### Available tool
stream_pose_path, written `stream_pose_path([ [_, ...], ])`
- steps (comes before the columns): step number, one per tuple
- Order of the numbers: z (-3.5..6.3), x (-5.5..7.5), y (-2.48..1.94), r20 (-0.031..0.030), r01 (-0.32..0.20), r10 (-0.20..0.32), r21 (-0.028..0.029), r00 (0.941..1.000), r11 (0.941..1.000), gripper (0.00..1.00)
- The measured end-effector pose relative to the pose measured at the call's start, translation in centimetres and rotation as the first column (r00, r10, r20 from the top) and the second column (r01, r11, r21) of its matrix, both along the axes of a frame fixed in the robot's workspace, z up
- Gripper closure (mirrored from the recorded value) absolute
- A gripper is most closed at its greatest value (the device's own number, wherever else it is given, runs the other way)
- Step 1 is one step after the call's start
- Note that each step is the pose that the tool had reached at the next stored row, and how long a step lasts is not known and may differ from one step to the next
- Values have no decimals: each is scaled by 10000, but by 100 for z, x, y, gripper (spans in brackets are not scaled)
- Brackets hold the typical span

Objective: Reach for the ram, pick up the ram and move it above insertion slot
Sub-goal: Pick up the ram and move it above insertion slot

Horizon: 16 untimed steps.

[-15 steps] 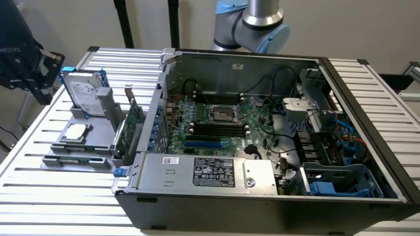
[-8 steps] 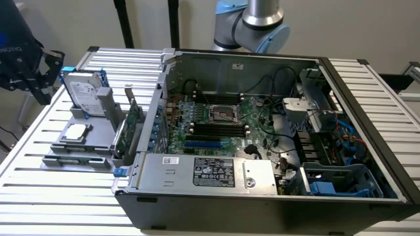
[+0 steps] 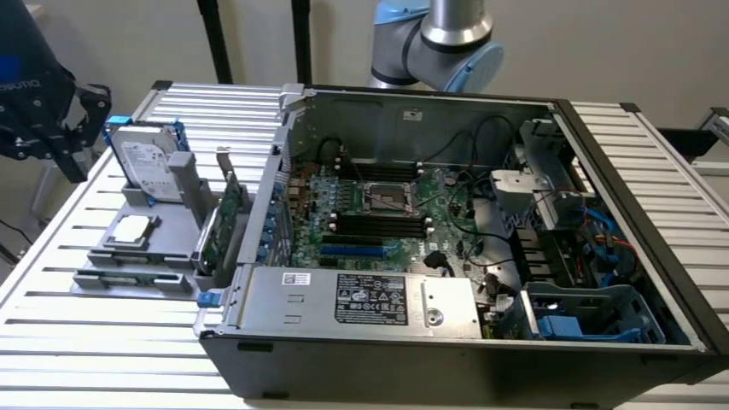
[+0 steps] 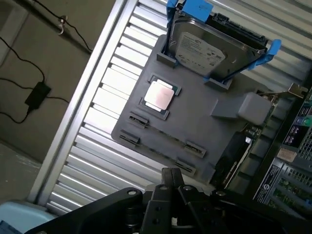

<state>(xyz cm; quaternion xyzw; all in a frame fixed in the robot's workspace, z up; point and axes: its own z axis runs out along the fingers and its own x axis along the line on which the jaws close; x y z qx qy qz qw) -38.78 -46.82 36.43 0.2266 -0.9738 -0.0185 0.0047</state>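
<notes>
The gripper [image 4: 171,174], pinched closed on nothing, hovers tilted above the gray tray [image 4: 195,122] (ram [image 3: 128,278] lying in it).

Arm [image 3: 440,41] rose behind the computer case [image 3: 341,359], grey-and-blue joint just above the case's back wall. Black gripper [image 3: 55,120] hung outside the case, well off its side at the exterior view's left, pointing down.

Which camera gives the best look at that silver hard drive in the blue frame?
The wrist view: the hard drive is close to the camera, its labelled face and blue frame plain to see, standing in the grey holder. The exterior view shows the drive farther off, upright, at the exterior view's left.
</notes>
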Motion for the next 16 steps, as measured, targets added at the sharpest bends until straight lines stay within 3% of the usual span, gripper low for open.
stream_pose_path([
  [4,0,0,0,0,-731,731,0,9973,9973,89],
  [8,0,0,0,0,-1445,1445,0,9895,9895,89],
  [12,0,0,0,0,-2162,2162,0,9763,9763,89],
  [16,0,0,0,0,-2865,2865,0,9581,9581,89],
])
